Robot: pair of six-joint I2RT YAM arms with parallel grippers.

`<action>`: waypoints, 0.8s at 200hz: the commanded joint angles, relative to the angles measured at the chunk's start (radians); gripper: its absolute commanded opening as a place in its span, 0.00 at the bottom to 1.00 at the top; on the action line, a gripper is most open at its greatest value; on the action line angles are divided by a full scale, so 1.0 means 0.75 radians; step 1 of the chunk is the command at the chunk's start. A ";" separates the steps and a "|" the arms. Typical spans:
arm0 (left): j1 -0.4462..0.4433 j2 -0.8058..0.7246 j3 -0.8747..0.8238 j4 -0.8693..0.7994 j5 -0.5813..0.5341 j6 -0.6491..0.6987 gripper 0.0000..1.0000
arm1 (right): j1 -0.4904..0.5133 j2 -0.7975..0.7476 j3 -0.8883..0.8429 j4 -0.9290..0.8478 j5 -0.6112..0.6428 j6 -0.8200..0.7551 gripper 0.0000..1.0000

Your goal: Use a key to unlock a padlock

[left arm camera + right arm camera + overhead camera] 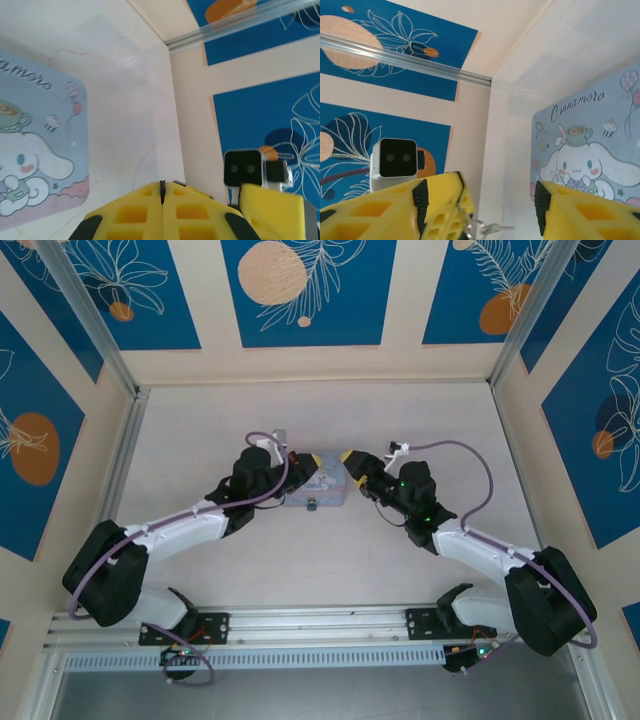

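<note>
Silvery key (489, 229) is hanging by its ring from the left gripper, just in front of the right gripper's open jaws. The left gripper (162, 189), jaws clenched, is hovering beside the tin (35, 150), with the padlock (312, 505) at its near side.

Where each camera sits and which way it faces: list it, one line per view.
Left wrist: on the left arm, low, looking across the tin; own left end effector, shut, at the bottom.
Right wrist: on the right arm, low, facing the tin; own right end effector, open, with the key in the gap.
Top external: above and behind, looking down on the table; left arm and right arm, bases at the bottom.
Shared: both wrist views show the tin.
</note>
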 commanded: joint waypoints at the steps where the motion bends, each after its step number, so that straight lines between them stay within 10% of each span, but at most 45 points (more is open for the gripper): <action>1: 0.015 -0.028 0.076 -0.020 0.137 0.154 0.00 | -0.070 -0.018 0.024 -0.025 -0.283 -0.217 0.58; 50: 0.023 0.009 0.127 0.023 0.242 0.168 0.00 | -0.103 0.047 0.056 0.139 -0.497 -0.239 0.49; 160: 0.008 0.027 -0.062 0.287 -0.051 -0.113 0.00 | 0.040 0.213 -0.038 0.559 -0.206 0.047 0.43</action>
